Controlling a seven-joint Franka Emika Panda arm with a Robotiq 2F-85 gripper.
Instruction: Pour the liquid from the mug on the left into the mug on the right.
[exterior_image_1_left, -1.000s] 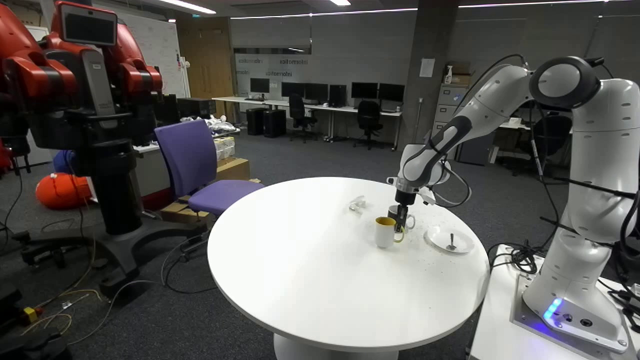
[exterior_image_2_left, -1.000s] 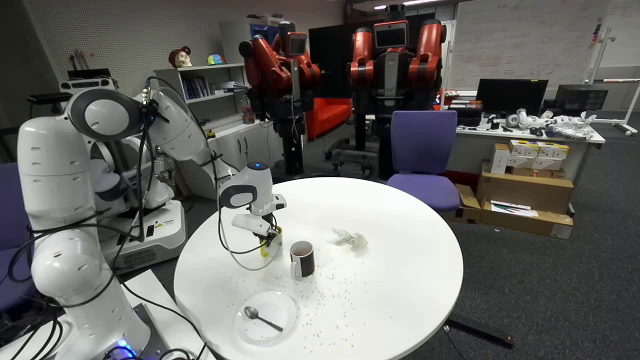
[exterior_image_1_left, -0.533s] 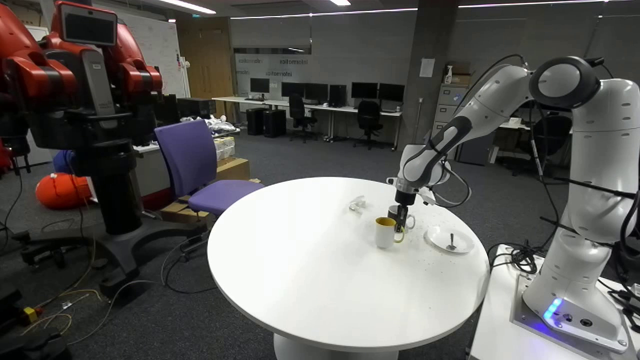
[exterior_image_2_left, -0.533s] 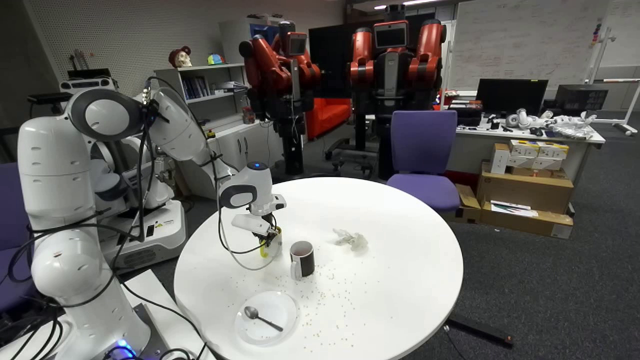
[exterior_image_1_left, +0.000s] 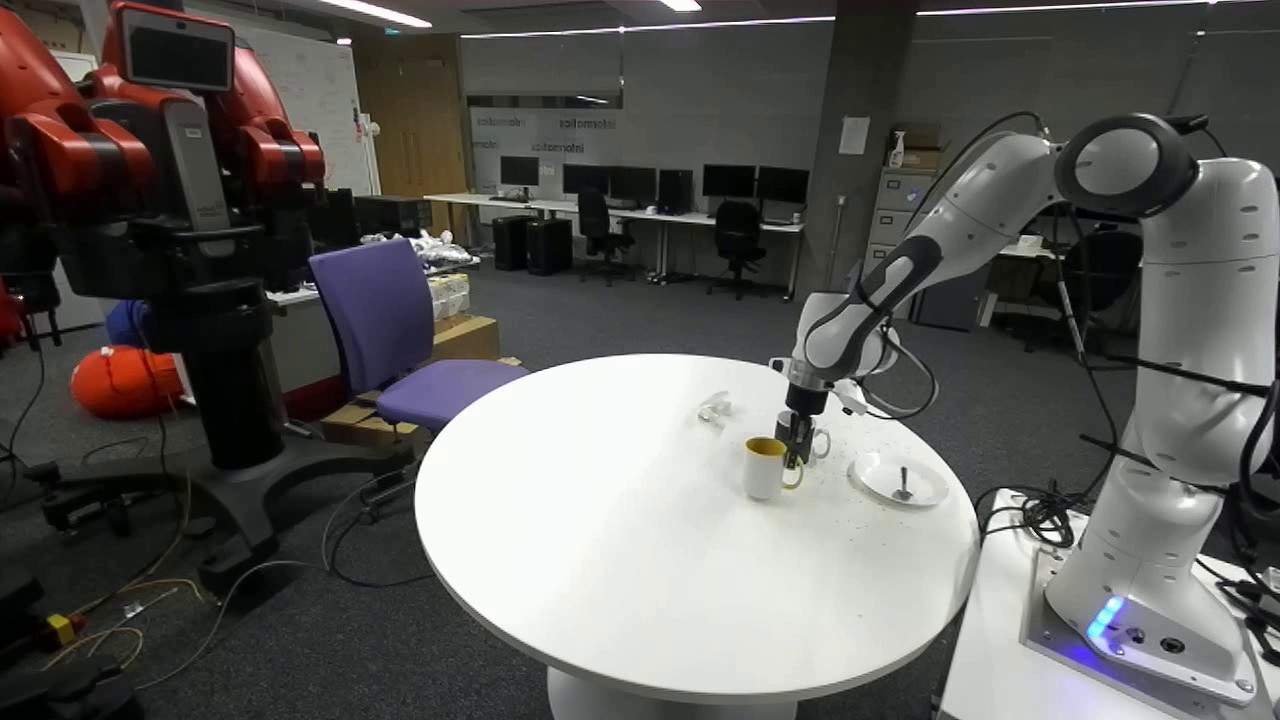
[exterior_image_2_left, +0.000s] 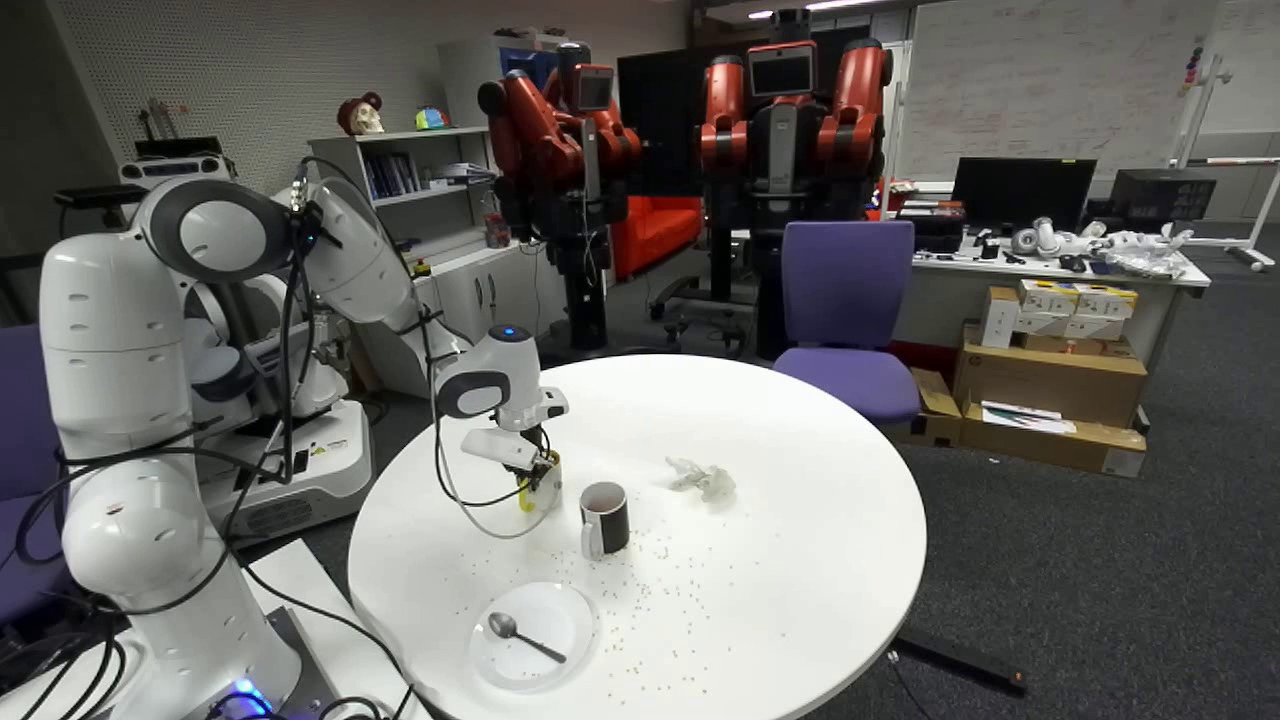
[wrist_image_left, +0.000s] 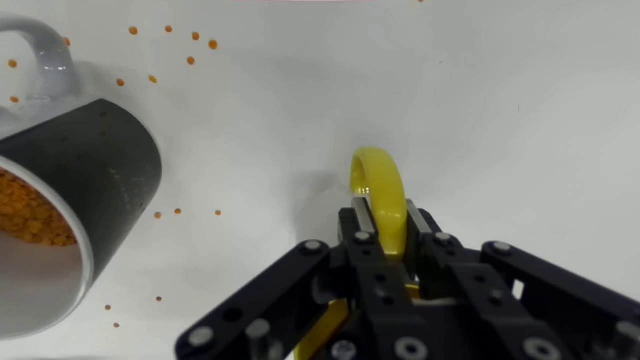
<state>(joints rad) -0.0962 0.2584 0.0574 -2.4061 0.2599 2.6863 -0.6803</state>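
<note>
A white mug with a yellow inside and yellow handle (exterior_image_1_left: 763, 477) stands about upright on or just over the table; I cannot tell if it touches. My gripper (exterior_image_1_left: 794, 460) is shut on its handle, which shows between the fingertips in the wrist view (wrist_image_left: 388, 212). In an exterior view the gripper (exterior_image_2_left: 538, 482) partly hides this mug (exterior_image_2_left: 552, 492). A dark mug with a white handle (exterior_image_2_left: 613, 527) stands upright beside it, apart. In the wrist view the dark mug (wrist_image_left: 107, 170) holds orange grains. The inside of the yellow mug is mostly hidden. No liquid shows.
A white plate (exterior_image_2_left: 575, 610) with a spoon (exterior_image_2_left: 527, 637) lies near the dark mug. A crumpled clear plastic piece (exterior_image_2_left: 705, 482) lies on the round white table (exterior_image_2_left: 820, 560). Small orange grains are scattered round the dark mug and plate.
The gripper and the yellow-handled mug in it have shifted slightly together, away from the dark mug. The dark mug, plate and plastic have not moved.
</note>
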